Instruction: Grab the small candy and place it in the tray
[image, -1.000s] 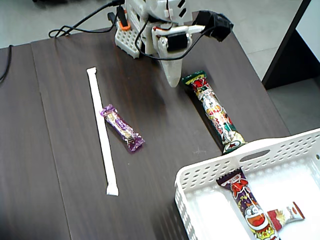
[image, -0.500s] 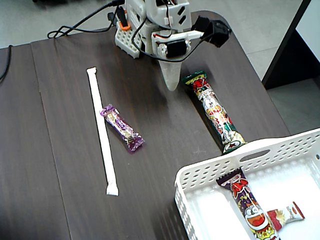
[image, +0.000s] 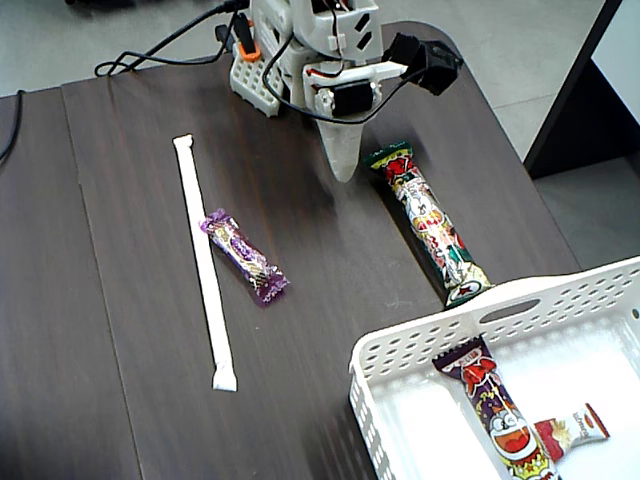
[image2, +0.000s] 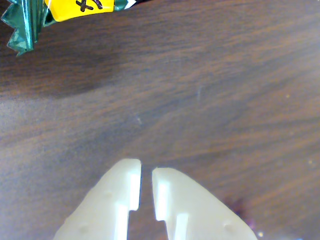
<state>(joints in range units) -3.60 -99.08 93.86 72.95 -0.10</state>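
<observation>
The small candy, white with red crimped ends, lies inside the tray, a white perforated basket at the lower right of the fixed view. It rests against a cartoon-printed snack stick that is also in the tray. My gripper hangs point-down near the arm's base at the top, far from the tray. Its pale fingers are shut with nothing between them. The wrist view shows the gripper just above bare dark wood.
A second cartoon snack stick lies on the table just right of the gripper; its green crimped end shows in the wrist view. A purple wrapped bar and a long white stick lie to the left. Cables trail at the top left.
The arm has hardly moved since a second ago. The sweets and the tray have not moved.
</observation>
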